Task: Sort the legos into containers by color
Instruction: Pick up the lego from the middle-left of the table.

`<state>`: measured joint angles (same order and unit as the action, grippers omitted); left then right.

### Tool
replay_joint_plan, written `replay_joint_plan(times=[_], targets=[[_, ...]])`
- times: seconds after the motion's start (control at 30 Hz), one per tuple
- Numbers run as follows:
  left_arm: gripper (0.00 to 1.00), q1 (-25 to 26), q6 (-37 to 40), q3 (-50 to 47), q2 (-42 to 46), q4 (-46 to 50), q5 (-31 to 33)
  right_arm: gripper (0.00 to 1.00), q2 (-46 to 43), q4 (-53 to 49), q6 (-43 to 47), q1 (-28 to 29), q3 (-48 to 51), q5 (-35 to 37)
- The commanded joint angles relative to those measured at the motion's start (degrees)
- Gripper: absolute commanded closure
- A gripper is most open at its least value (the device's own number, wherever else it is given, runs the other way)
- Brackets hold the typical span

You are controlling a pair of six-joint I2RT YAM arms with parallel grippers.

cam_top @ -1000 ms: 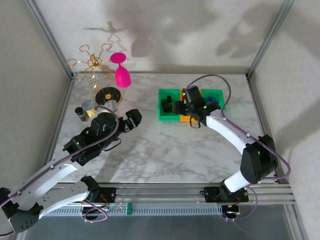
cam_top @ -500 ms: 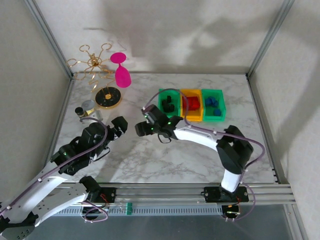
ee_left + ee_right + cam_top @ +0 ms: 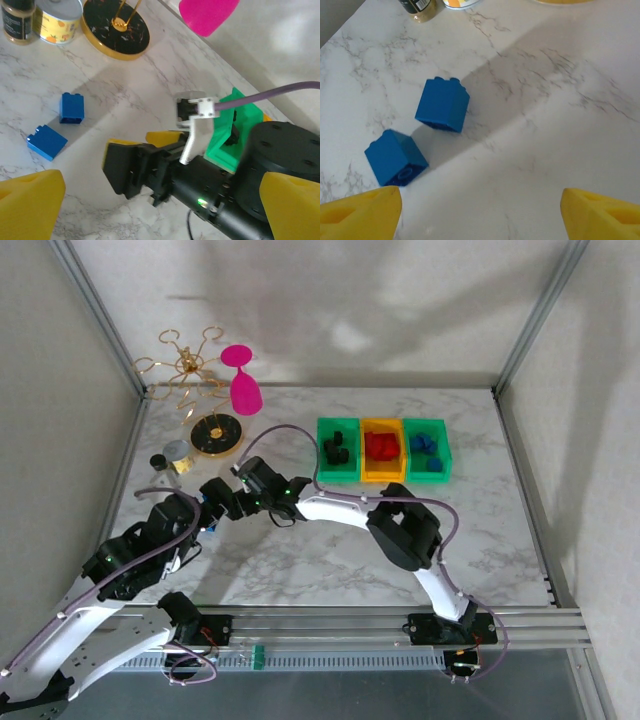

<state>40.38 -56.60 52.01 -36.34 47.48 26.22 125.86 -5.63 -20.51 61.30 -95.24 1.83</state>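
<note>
Near edge: both arm bases sat on the rail at the front of the marble table [image 3: 300, 565].

Left arm rose from the near left corner. The left gripper [image 3: 160, 207] had its 2 yellow fingers spread wide and held nothing.

Right arm stretched from the near right across to the left part of the table, which put the right gripper [image 3: 480, 214] just ahead of the left one. Its 2 yellow fingers also stood wide apart and pinched nothing.

Just past those fingers, 2 loose bricks lay on the marble. The first blue brick [image 3: 395, 157] was nearer the left finger, and the second blue brick [image 3: 442, 105] lay just beyond it. They were close together but not touching.

Farther on, by the left wall, 2 small jars stood side by side: the dark jar [image 3: 160, 466] and the pale jar [image 3: 177, 452]. Just behind them was a round black-and-gold stand [image 3: 216, 435].

Far right of centre, 3 bins stood in a row, side by side:
- The left green bin [image 3: 338, 476] held black bricks [image 3: 337, 448].
- The orange bin [image 3: 383, 477] held red bricks [image 3: 381, 446].
- The right green bin [image 3: 430, 476] held blue bricks [image 3: 424, 445].

At the back left were a pink goblet [image 3: 241, 380] and a gold wire rack [image 3: 185, 365].
</note>
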Motion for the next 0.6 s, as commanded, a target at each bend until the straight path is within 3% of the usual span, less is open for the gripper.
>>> replay_joint_plan(times=[0.0,0.27,0.57], targets=[[0.0,-0.8,-3.1,2.5,-0.9,5.8,4.5,0.16,4.5,1.1,2.8,1.2,-6.3,-0.1],[0.0,-2.6,-2.2,2.1,-1.7,5.5,5.0,0.14,16.6,-3.5,4.7,2.0,-21.4,0.3],[0.0,-7.4,1.0,1.7,-3.7,2.9,1.4,0.16,25.0,-5.9,5.1,1.9,-30.6,2.4]])
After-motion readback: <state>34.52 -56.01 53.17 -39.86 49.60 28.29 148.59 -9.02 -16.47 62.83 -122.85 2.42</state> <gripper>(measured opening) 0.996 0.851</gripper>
